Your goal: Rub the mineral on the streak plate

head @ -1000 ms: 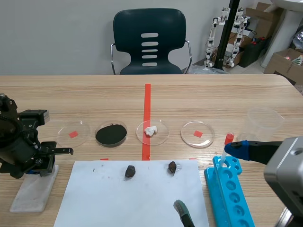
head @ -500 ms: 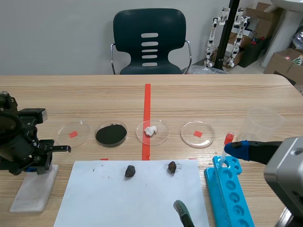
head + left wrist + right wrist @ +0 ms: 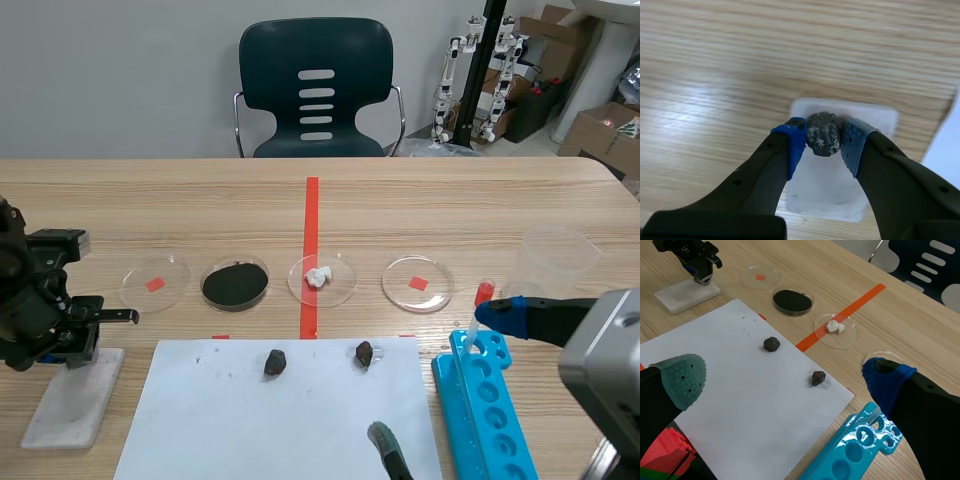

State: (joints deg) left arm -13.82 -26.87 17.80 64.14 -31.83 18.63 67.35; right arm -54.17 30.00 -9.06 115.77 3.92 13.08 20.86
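Pale wooden tabletop is seen under everything, and a white plate (image 3: 68,402) lies flat on it. Over the far end of that plate the left gripper (image 3: 822,141) is held, its blue pads clamped on a grey speckled stone (image 3: 823,134). Whether the stone touches the plate cannot be told.

For the rubbing to be done well, the stone should be lowered until contact is sure, then dragged along the plate's length under steady pressure so that a mark is left. The clamp should be kept tight so the stone is not twisted out. The plate looks loose and may be shoved along if too much force is used.

Just beside the plate a sheet of paper (image 3: 300,420) is laid, with two dark stones (image 3: 275,362) on it. Its edge is judged the nearest thing that could be caught. Beyond the plate a row of dishes (image 3: 155,282) is set. Well apart from the plate, past the paper, a blue rack (image 3: 485,410) is placed. The right gripper (image 3: 785,375) is held near it, fingers wide apart and nothing between them.
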